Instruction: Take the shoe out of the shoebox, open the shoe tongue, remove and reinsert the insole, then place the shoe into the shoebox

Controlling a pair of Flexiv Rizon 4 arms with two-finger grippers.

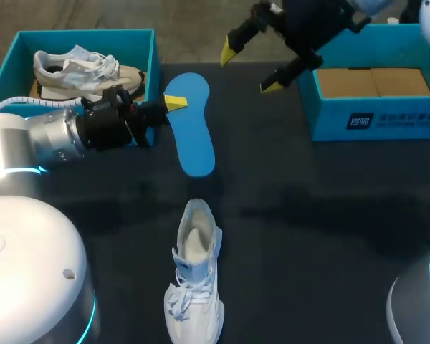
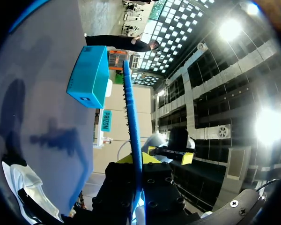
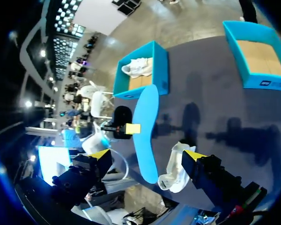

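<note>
Your left end effector (image 1: 173, 105) pinches the blue insole (image 1: 193, 143) at 12 o'clock from the open-tongued shoe (image 1: 193, 287), likely ready for reinsertion.

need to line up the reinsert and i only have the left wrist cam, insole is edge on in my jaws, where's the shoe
observer: white shoe lies on the table nearer the robot than the blue insole, apart from it, heel toward it
operator: is the teal box ahead of my jaws empty
observer: yes, that shoebox shows only its cardboard floor
operator: anything else out there
observer: a second shoebox beside the left arm holds a beige sneaker
</note>
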